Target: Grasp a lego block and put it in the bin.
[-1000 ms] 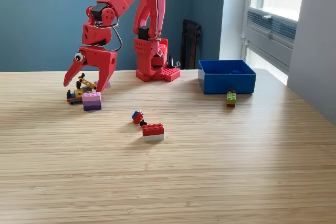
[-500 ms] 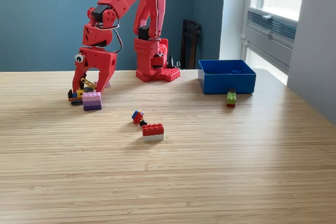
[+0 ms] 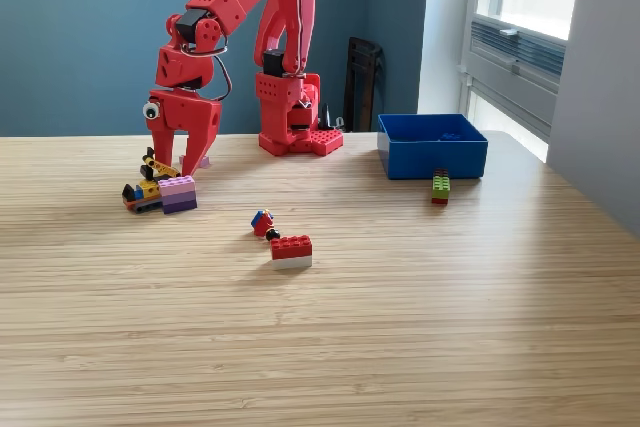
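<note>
The blue rectangular plastic bin (image 3: 432, 157) with low straight walls stands on the wooden table (image 3: 400, 327) at the exterior view's right. The red end effector (image 3: 182, 159) hangs nearly closed and empty just behind a pink-purple lego block (image 3: 178, 193).

Teal wall (image 3: 80, 37), bright window (image 3: 525, 7), pale wooden table (image 3: 400, 327)

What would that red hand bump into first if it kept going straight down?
Probably the table top, just under the fingertips; the hand is down behind the yellow vehicle piece, though depth is unclear.
</note>
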Controlling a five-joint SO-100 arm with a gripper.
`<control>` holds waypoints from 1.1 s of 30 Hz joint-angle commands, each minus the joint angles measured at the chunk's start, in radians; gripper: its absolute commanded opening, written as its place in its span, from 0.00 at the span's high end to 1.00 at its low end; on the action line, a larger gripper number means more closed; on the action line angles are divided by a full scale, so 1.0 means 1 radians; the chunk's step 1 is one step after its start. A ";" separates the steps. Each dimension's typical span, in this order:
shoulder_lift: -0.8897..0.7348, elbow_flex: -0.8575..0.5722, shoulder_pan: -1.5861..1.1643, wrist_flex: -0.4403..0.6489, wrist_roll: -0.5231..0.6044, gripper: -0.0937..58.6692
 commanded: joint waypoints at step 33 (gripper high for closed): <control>0.011 -0.046 -0.092 -0.089 -0.678 0.39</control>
